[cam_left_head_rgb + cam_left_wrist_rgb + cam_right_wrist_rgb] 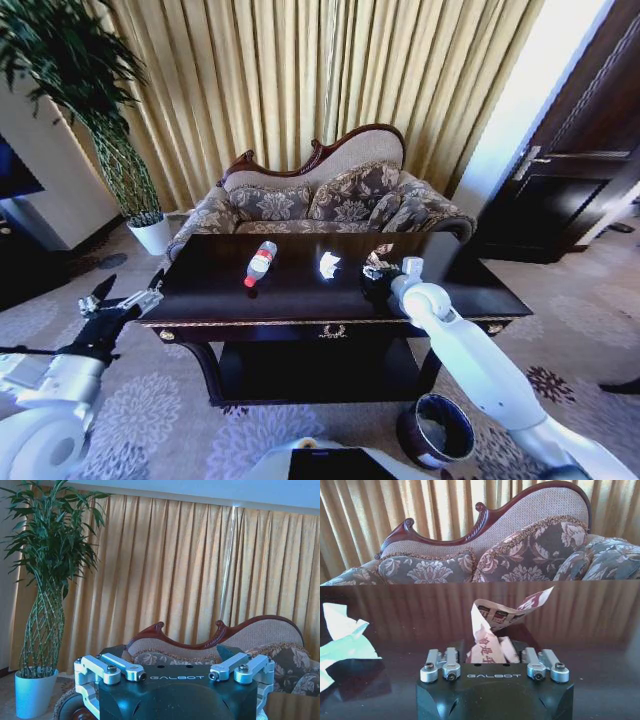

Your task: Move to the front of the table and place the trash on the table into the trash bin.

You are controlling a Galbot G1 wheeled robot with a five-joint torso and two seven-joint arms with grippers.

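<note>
On the dark glossy table [300, 300] lie a clear bottle [260, 262] with a red label, a crumpled white paper [329, 264] and a crumpled beige wrapper [378, 262]. My right gripper [385, 276] rests low over the tabletop at the wrapper. In the right wrist view the wrapper [492, 630] stands between the fingers of the closing right gripper [492, 661], and the white paper [342, 640] lies off to one side. The round dark trash bin [437, 430] stands on the carpet below the table's front right corner. My left gripper [122, 298] hangs open beyond the table's left end.
A floral sofa [320, 200] stands right behind the table, with gold curtains behind it. A plant in a white pot [152, 235] is at the back left and a dark door [570, 180] at the right. Patterned carpet lies in front of the table.
</note>
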